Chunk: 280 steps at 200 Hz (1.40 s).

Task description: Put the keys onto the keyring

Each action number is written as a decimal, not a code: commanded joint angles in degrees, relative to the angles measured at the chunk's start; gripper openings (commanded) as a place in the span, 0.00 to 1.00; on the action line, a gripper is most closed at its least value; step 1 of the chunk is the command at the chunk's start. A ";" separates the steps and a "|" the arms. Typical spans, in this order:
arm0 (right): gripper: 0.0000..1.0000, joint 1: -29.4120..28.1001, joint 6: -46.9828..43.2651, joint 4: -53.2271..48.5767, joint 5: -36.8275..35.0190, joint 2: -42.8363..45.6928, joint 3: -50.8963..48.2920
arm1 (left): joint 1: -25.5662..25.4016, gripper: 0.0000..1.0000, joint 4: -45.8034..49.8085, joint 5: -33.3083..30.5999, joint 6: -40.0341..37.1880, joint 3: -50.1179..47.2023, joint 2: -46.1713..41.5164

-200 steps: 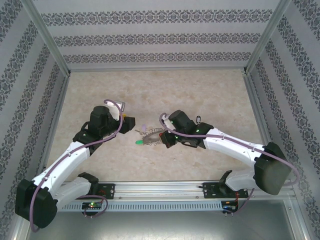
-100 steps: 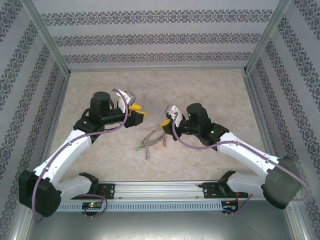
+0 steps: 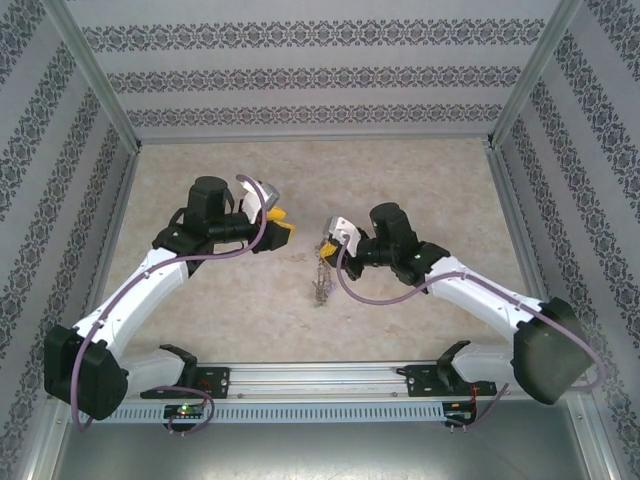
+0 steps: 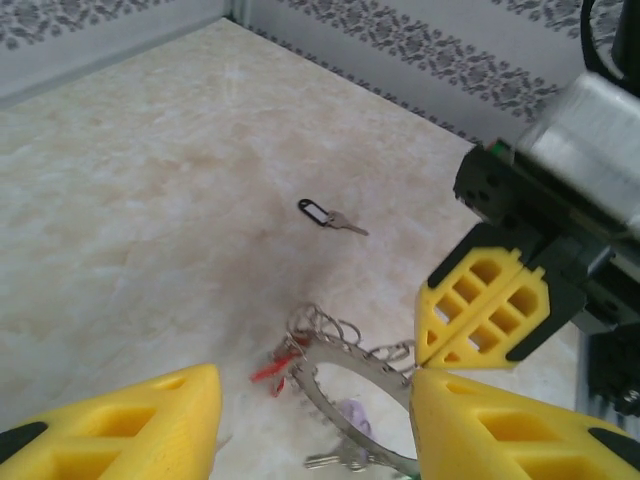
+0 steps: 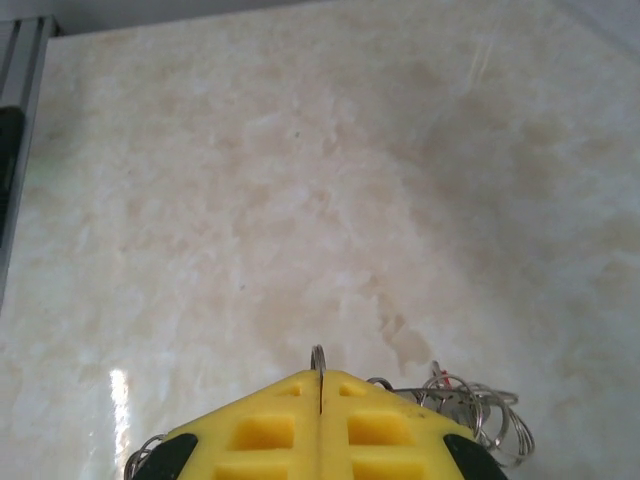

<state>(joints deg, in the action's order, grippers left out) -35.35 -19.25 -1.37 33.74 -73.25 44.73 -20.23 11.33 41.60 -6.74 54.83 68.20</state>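
Observation:
My right gripper is shut on the rim of the keyring, a flat grey ring fringed with wire loops that hangs edge-down above the table. In the left wrist view the right gripper's yellow fingers pinch the keyring, and a red key dangles from its far side beside a pale purple tag and a silver key. My left gripper stands open a little left of the ring, holding nothing. The rim pokes up between the right fingers.
A small key with a black tag lies alone on the beige marble-patterned table. Patterned walls and aluminium posts enclose the table. A metal rail runs along the near edge.
The right gripper has risen from the table with the keyring, which now hangs down from it. The left gripper has lifted and moved to the right.

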 commanded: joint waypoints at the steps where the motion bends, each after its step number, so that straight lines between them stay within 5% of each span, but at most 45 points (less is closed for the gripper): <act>1: 0.00 0.38 4.12 0.44 8.07 -0.63 -1.22 | 0.47 0.54 2.02 -3.64 -0.75 -1.18 -2.23; 69: 0.00 -0.01 7.38 0.93 1.09 -0.17 -10.20 | 0.43 0.54 -1.49 -2.58 2.08 -4.74 -3.81; 122: 0.00 7.82 21.81 5.48 10.73 2.39 -7.88 | 0.30 0.54 -0.26 -2.24 1.03 -3.91 -4.01; 154: 0.00 5.48 16.28 12.33 14.24 6.80 -7.73 | 0.30 0.55 -6.98 2.06 0.85 -6.73 -4.97; 188: 0.00 4.86 19.15 19.53 9.83 7.94 -4.98 | 0.22 0.56 -12.10 11.64 -3.12 -8.58 -4.40; 280: 0.00 0.66 10.94 18.85 12.30 6.11 -0.80 | -4.20 0.54 -8.85 13.48 -12.71 -6.53 -2.33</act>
<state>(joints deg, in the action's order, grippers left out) -34.50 -5.89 14.20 44.03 -67.02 41.23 -23.68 1.04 52.10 -13.32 47.07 65.89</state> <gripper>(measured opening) 0.052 0.551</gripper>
